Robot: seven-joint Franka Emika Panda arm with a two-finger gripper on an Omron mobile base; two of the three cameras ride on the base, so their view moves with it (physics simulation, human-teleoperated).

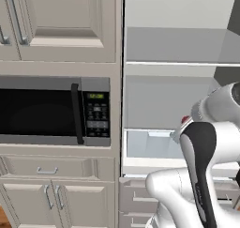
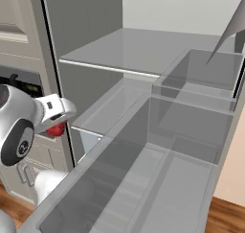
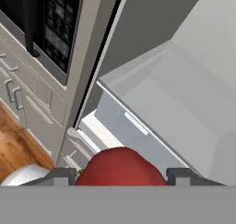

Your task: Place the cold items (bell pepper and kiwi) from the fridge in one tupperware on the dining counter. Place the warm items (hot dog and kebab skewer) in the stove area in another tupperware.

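The red bell pepper (image 3: 120,167) sits between my gripper's (image 3: 120,178) two dark fingertips (image 3: 60,176), and the gripper is shut on it. From the left base view a sliver of the bell pepper (image 1: 185,119) peeks out beside the white hand, in front of the open fridge's lower shelf. In the right base view the bell pepper (image 2: 56,129) hangs under the hand at the fridge's left edge, clear of the shelves.
The open fridge (image 1: 178,95) has glass shelves and a crisper drawer (image 1: 150,143) below. Its door bins (image 2: 158,169) stand close on the right. A black microwave (image 1: 54,110) is set in the cabinets to the left, with drawers (image 1: 47,168) beneath.
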